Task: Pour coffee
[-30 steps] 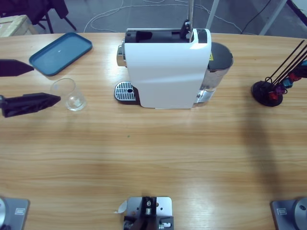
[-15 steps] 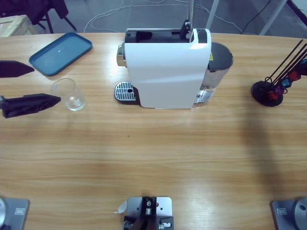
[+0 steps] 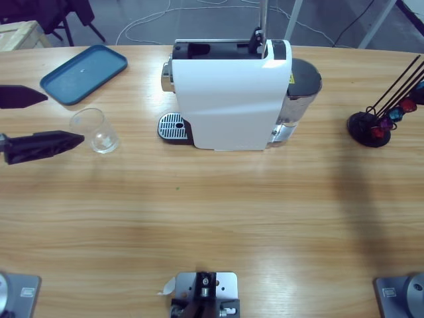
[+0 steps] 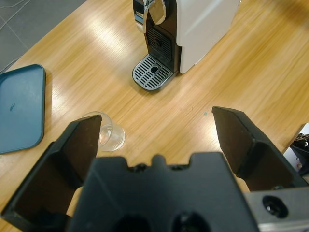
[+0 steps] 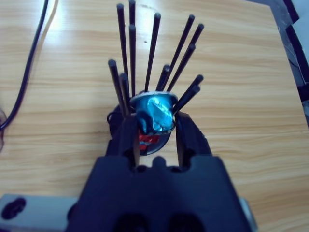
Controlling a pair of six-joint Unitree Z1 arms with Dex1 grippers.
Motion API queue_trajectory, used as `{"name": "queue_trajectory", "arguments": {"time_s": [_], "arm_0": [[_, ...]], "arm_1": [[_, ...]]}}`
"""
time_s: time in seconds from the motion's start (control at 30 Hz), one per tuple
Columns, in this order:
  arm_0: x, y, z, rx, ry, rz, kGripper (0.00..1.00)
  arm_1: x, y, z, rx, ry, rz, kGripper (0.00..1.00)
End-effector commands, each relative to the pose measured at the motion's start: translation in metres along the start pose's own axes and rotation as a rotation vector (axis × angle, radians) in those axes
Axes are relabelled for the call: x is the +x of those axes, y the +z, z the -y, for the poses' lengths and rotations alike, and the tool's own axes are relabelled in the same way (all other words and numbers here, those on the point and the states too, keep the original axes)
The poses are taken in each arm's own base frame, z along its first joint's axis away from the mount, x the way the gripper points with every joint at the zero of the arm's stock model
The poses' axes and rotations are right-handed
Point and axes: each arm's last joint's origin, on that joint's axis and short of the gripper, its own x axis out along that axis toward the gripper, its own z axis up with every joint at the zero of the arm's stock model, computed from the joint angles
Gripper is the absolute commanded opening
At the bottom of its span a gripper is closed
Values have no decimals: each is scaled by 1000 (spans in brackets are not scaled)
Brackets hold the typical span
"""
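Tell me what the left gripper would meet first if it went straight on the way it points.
Probably the clear glass cup: the left gripper points right with jaws open, and the cup sits just ahead. Height is unclear, so it might pass above.

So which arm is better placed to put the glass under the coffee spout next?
Left. Its open gripper is beside the glass, near the drip grate. The right gripper is occupied, shut on a blue capsule.

- The left gripper [image 4: 157,140] is hovering low over the table, jaws spread wide.
- The right gripper [image 5: 154,135] is clamping something blue between narrowed jaws.
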Motion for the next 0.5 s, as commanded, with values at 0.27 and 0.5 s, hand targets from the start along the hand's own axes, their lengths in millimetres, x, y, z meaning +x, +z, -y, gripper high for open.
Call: {"name": "queue_trajectory", "arguments": {"time_s": [0.27, 0.5], "arm_0": [[9, -15, 0, -26, 17, -50, 1000], [11, -16, 0, -27, 16, -55, 1000]], "arm_1": [[-11, 12, 8, 23, -41, 20, 223], [-17, 24, 8, 26, -40, 50, 223]]}}
